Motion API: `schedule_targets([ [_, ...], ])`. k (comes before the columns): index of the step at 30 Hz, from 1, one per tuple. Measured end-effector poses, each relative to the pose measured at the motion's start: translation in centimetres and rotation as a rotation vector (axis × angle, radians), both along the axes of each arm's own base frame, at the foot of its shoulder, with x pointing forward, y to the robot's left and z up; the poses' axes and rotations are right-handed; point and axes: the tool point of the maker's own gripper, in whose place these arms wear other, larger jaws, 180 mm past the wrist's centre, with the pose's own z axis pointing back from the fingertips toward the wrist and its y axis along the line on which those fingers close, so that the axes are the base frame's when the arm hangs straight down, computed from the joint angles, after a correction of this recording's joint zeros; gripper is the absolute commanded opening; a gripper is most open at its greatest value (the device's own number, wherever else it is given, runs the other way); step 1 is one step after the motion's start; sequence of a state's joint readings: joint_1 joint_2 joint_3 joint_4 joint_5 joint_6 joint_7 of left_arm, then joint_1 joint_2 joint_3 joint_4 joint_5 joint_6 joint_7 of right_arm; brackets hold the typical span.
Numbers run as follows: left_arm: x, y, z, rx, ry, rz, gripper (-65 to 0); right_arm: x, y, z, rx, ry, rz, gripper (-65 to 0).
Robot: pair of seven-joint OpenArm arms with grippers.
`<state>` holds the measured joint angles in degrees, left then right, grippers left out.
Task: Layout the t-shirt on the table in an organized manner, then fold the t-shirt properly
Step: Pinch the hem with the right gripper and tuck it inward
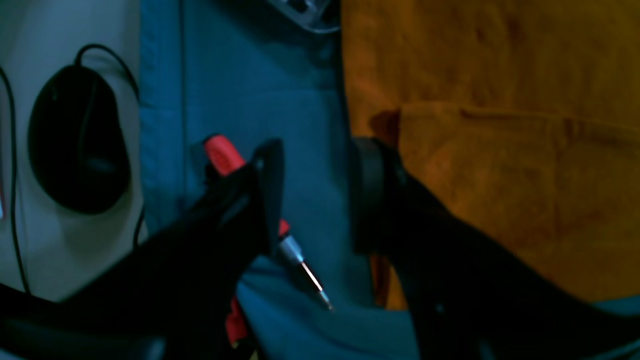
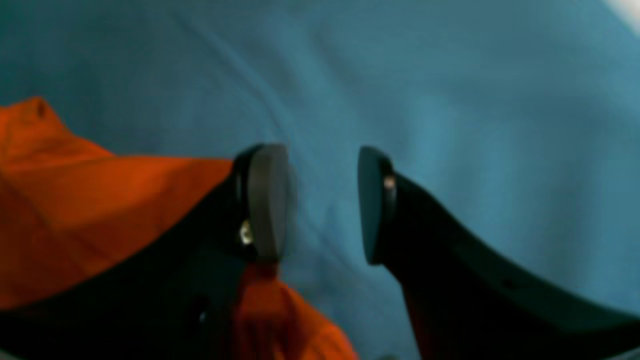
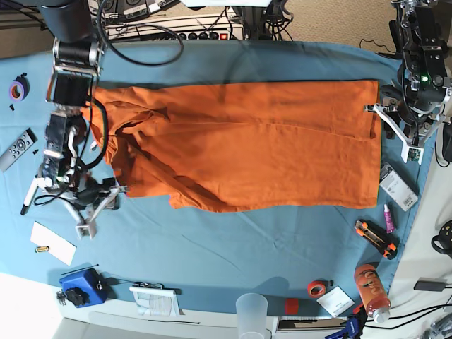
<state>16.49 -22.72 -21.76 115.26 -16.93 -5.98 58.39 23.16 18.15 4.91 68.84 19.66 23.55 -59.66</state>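
Note:
The orange t-shirt lies spread across the middle of the table, with folds bunched at its left end. My right gripper is at the shirt's lower-left corner. In the right wrist view it stands open over bare blue cloth, with the t-shirt just left of its left finger. My left gripper is at the shirt's right edge. In the left wrist view it is open with nothing between the fingers, and the t-shirt lies just to its right.
A red-handled screwdriver lies under the left gripper's finger, beside a black mouse. Along the edges are a remote, purple tape, a blue device, a clear cup, an orange bottle and a box cutter.

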Motion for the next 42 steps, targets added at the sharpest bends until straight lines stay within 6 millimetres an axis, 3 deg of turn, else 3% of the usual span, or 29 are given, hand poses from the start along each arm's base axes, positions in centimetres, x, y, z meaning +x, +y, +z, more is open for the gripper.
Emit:
schedule_targets([
  [3, 0.0, 0.0, 0.0, -0.001, 0.000, 0.000, -42.4, -0.8, 1.2, -2.6, 0.091, 0.109, -0.013, -41.6],
  [15, 0.0, 0.0, 0.0, -0.001, 0.000, 0.000, -42.4, -1.5, 6.2, -2.9, 0.267, 0.172, 0.064, -42.2],
  [16, 0.0, 0.0, 0.0, -0.001, 0.000, 0.000, -42.4, -1.4, 6.5, -2.9, 0.272, 0.165, 0.072, -45.3],
  [19, 0.0, 0.0, 0.0, -0.001, 0.000, 0.000, -42.4, -1.5, 7.0, -3.2, 0.277, 0.172, 0.078, -63.7],
  [23, 0.0, 0.0, 0.0, -0.001, 0.000, 0.000, -42.4, -1.4, 6.6, -3.3, 0.244, 0.173, 0.076, -65.0],
  [26, 0.1, 0.0, 0.1, -0.001, -0.006, -0.001, -42.4, -0.8, 6.1, -2.2, 0.198, 0.152, 0.078, -65.0],
  [31, 0.1, 0.0, 0.1, -0.001, -0.007, -0.001, -42.4, 1.9, 6.6, 4.3, 0.151, -0.063, 0.128, -65.0],
  [34, 0.1, 0.0, 0.1, -0.001, -0.007, -0.001, -42.4, 2.2, 7.1, 6.9, 0.112, -0.143, 0.168, -65.0],
  [38, 0.1, 0.0, 0.1, -0.001, -0.007, -0.001, -42.4, 2.2, 7.2, 8.4, 0.081, -0.190, 0.181, -65.0],
  [42, 0.1, -0.2, 0.1, -0.011, -0.010, -0.003, -42.4, 2.1, 7.1, 8.2, 0.079, -0.182, 0.181, -65.0],
])
